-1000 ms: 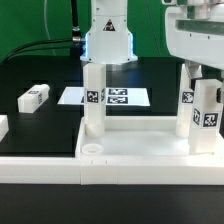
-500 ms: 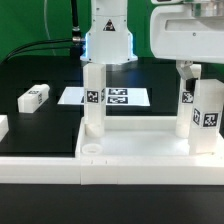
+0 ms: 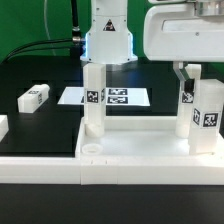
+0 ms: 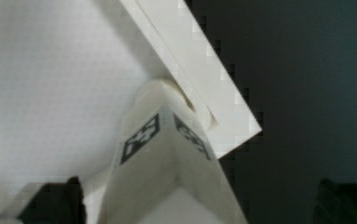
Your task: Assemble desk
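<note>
The white desk tabletop (image 3: 135,141) lies on the black table with its raised rim up. Three white tagged legs stand in its corner sockets: one at the back left (image 3: 93,98) and two at the exterior view's right (image 3: 185,106) (image 3: 209,108). My gripper (image 3: 190,70) hangs open around the top of the front-right leg. In the wrist view, a tagged leg (image 4: 166,150) rises between my gripper's (image 4: 201,208) spread dark fingers (image 4: 50,205), with a gap on each side. The front-left socket (image 3: 90,147) holds nothing. A loose tagged leg (image 3: 33,97) lies on the table at the left.
The marker board (image 3: 125,97) lies flat behind the tabletop. The arm's white base (image 3: 108,38) stands at the back. A long white rail (image 3: 40,166) runs along the front edge. Another white piece (image 3: 3,126) shows at the left edge.
My gripper has turned at the top of the front-right leg, and its jaws have spread slightly wider. The legs and tabletop have not moved.
</note>
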`<state>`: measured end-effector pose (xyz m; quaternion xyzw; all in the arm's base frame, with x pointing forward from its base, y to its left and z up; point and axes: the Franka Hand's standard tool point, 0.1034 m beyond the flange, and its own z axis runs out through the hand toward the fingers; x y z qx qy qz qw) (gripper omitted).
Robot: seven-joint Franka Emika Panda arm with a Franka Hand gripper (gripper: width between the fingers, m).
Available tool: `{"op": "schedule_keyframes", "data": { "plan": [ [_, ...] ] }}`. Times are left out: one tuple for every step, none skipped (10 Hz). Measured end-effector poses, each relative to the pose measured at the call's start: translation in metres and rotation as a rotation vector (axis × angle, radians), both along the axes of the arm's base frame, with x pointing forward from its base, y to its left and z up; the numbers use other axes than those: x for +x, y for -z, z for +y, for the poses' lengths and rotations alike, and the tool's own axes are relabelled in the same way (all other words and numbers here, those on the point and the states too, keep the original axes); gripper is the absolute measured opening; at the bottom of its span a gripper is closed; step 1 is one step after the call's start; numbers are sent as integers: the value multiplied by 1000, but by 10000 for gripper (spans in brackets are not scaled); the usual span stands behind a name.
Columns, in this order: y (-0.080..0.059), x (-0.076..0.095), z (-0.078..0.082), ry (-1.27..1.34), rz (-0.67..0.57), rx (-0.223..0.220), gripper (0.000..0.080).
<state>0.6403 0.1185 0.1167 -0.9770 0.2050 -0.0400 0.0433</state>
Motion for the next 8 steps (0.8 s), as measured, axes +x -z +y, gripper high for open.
{"op": "schedule_keyframes", "data": {
  "plan": [
    [0,1,-2,-124,-9,-35,649],
    [0,1,-4,-223,-16,-60,649],
    [0,1,-4,-270,-19,-65,649],
    [1,2,-6,-395,-24,-80,649],
    [1,2,-8,-446,-26,-85,649],
    [1,2,-9,-459,-27,-86,649],
    [1,2,-9,-459,-27,-86,554],
    [1,2,-9,-458,-27,-86,369]
  ]
}}
